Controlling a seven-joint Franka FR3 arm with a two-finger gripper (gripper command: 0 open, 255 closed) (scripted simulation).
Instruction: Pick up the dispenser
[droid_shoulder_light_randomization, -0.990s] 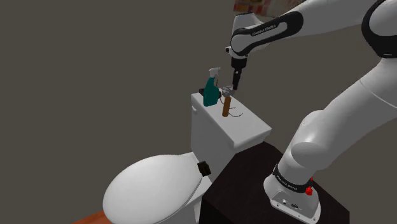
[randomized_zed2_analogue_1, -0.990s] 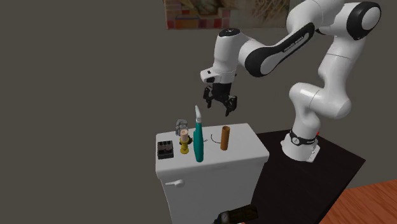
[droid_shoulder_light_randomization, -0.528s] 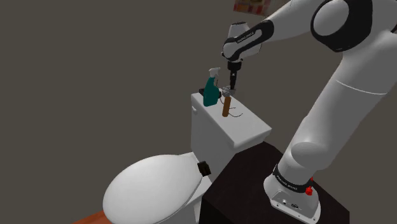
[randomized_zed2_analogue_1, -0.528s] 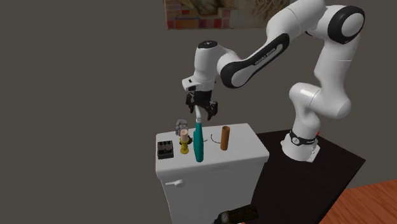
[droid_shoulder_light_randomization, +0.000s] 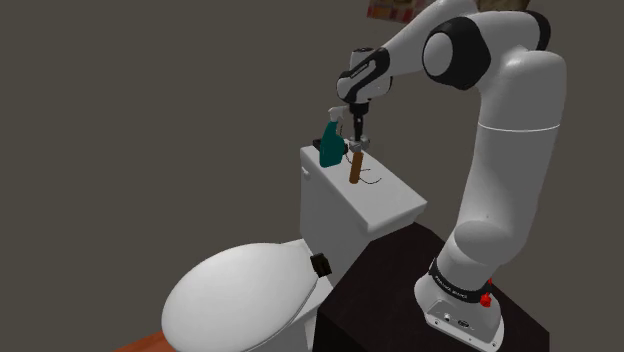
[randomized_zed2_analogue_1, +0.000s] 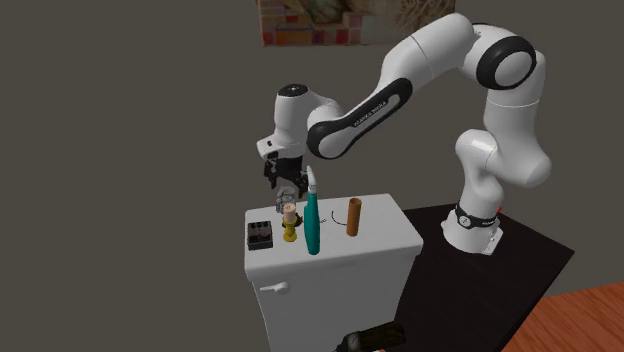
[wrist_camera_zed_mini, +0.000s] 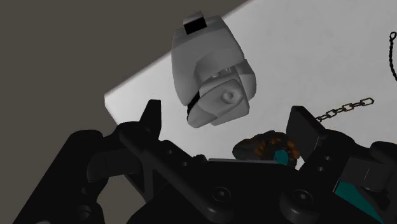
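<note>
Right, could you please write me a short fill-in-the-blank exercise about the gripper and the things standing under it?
1. Above the grey dispenser, the gripper has its fingers ____.
2. The teal bottle stands on the toilet's ____.
3. The brown cylinder stands ____, not lying down.
Missing words: open; tank; upright.

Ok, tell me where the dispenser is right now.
The pale grey dispenser sits on the toilet tank lid, just below the open gripper, to the second exterior view's left of the teal spray bottle.
</note>
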